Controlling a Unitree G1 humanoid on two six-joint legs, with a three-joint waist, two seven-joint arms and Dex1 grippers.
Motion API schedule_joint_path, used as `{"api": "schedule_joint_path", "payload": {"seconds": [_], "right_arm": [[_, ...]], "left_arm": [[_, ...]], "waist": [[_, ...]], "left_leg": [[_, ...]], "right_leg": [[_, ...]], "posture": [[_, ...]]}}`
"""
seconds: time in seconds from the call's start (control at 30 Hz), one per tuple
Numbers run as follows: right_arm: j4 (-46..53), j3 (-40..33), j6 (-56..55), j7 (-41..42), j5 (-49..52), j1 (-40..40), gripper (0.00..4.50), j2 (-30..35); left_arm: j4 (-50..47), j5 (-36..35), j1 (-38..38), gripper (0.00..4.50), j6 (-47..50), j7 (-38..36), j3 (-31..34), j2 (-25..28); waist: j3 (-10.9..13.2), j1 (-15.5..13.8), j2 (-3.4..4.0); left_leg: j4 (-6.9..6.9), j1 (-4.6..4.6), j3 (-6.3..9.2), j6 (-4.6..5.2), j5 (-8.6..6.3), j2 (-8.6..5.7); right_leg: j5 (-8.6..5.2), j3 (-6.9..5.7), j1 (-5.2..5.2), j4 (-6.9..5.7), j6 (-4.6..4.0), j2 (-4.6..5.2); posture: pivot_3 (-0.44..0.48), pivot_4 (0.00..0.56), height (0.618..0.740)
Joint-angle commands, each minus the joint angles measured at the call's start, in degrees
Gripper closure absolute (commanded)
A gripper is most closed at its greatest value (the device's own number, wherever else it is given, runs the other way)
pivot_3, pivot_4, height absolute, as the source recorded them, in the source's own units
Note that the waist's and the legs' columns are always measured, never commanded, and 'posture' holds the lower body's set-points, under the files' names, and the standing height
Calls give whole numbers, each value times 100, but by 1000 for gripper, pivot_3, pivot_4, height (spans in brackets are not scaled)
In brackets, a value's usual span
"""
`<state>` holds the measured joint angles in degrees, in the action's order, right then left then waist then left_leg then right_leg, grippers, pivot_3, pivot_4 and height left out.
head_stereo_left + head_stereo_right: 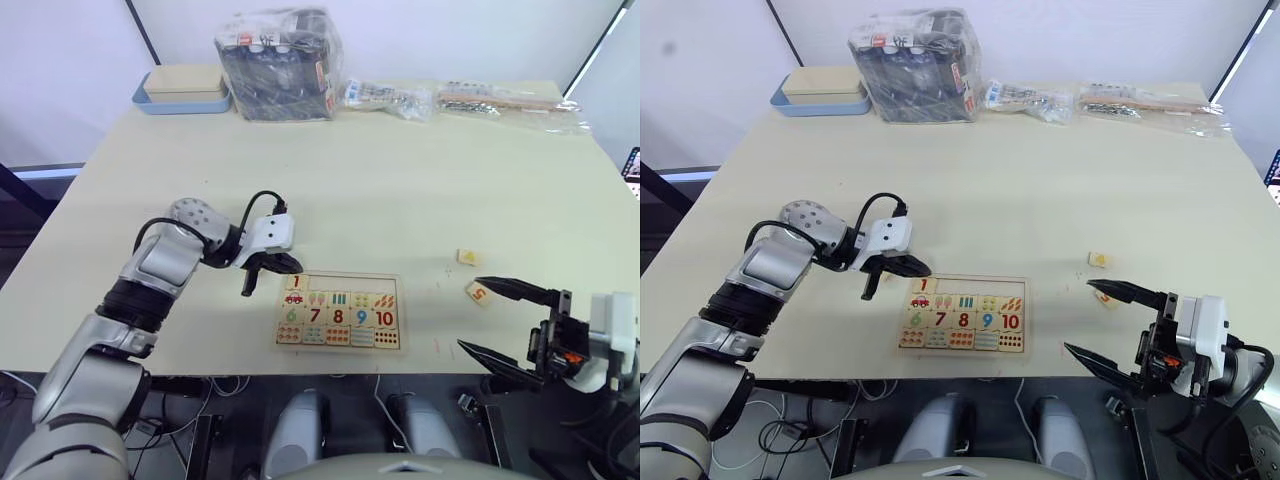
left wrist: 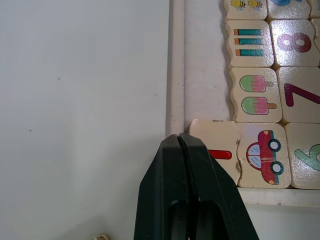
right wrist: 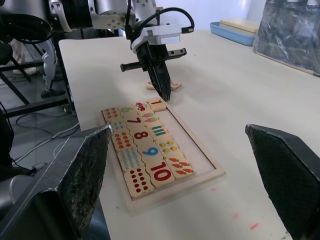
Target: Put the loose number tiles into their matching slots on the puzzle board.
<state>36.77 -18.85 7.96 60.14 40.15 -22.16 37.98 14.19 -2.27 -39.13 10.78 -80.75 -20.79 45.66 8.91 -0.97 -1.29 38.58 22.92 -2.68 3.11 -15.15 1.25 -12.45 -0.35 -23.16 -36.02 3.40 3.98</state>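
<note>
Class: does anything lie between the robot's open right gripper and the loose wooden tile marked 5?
Nothing visible does. The small pale wooden tile printed with an orange 5 lies on bare table just beyond the open right gripper.

Puzzle board [image 1: 338, 311] pale matt wood; table [image 1: 400, 180] smooth, matt cream.

Left tool [image 1: 268, 270] sits at the puzzle board [image 1: 339, 311]'s far-left corner, beside the seated 1 tile [image 1: 297, 283]. Two loose tiles [image 1: 468, 257] lie right of the board; right tool [image 1: 500, 320], fingers spread, is on their near side.
</note>
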Motion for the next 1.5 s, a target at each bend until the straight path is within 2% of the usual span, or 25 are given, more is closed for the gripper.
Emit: {"api": "schedule_joint_path", "payload": {"seconds": [0.03,0.57,0.73,0.9,1.07,1.2,1.33,1.5], "right_arm": [[230,-62,21,-40,118,21,0,66],[281,-83,110,-100,209,57,0,152],[242,-76,110,-77,197,95,0,144],[223,-76,106,-58,202,84,0,118],[50,4,-4,-133,129,154,0,-61],[-88,151,-105,-434,-179,265,0,-319],[-311,258,-52,-599,-452,376,0,-353],[-756,240,-166,-282,-341,432,0,-337]], "left_arm": [[-130,19,44,4488,-86,39,156,23],[-227,24,185,4488,-112,-4,153,62],[-309,-76,217,4488,59,193,372,49],[-613,-648,311,4488,889,505,1074,55],[-1399,-1206,933,4488,1509,1010,1902,74],[-2218,-1756,1644,4488,2348,2026,2891,-239],[-2911,-2262,2346,4488,2724,2900,3720,-747],[-3753,-2722,3528,4488,2930,3576,4502,-1235]], "waist": [[0,1,0],[-1,4,0],[-1,6,0],[-1,7,0],[-1,15,0],[-1,19,-1],[-3,4,-1],[-5,17,-2]], "left_leg": [[0,0,0,0,0,0],[0,-1,-1,0,0,0],[0,-1,0,0,0,1],[0,0,2,0,0,6],[-1,-1,1,0,0,6],[-1,-3,2,0,0,15],[-1,-5,2,-1,0,12],[-3,-9,1,-2,0,13]], "right_leg": [[0,0,0,0,0,0],[0,0,0,0,0,0],[0,0,0,0,0,0],[0,-1,0,0,0,0],[0,0,0,-1,0,2],[0,0,0,-3,0,4],[0,0,0,-8,0,9],[1,4,1,-7,-2,10]], "posture": [[0,150,740],[0,150,740],[0,150,740],[0,150,740],[0,150,740],[0,150,740],[0,150,740],[0,150,740]]}}
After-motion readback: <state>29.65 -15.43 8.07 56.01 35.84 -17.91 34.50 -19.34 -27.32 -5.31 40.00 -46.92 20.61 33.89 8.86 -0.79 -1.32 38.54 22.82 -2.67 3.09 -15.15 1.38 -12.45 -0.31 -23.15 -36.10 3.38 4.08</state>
